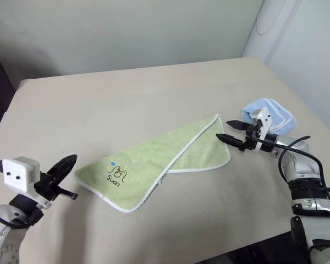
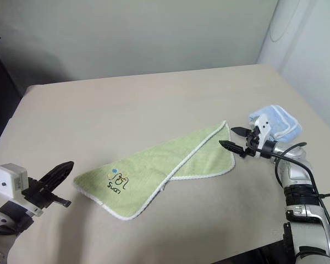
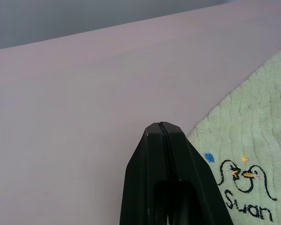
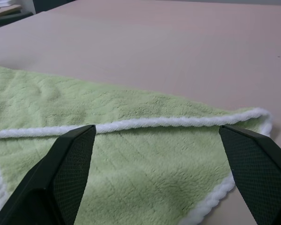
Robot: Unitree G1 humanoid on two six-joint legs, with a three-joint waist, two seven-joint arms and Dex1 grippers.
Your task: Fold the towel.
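- The left tool [image 1: 66,177], two black fingers on a white-boxed wrist, sits nearest the camera at the near left of the beige tabletop [image 1: 126,93]; its fingers are pressed together with nothing between them, and it hovers just beside the towel's logo corner without touching it.
- The light green terry-cloth towel with white stitched edging [image 1: 154,162] lies flat in the middle of the tabletop, folded over on a diagonal so that one layer covers another; its near left corner carries a small printed "Swan" logo [image 1: 116,174], and its far right corner points toward the right tool.
- The right tool [image 1: 232,132], also with two black fingers, is level at the towel's right end, its fingers spread wide apart and holding nothing; in the right wrist view the towel's white edge [image 4: 145,123] runs across between the two fingers.
- A smaller light blue towel with white stripes [image 1: 272,114] lies bunched just behind the right tool, near the right edge of the tabletop.
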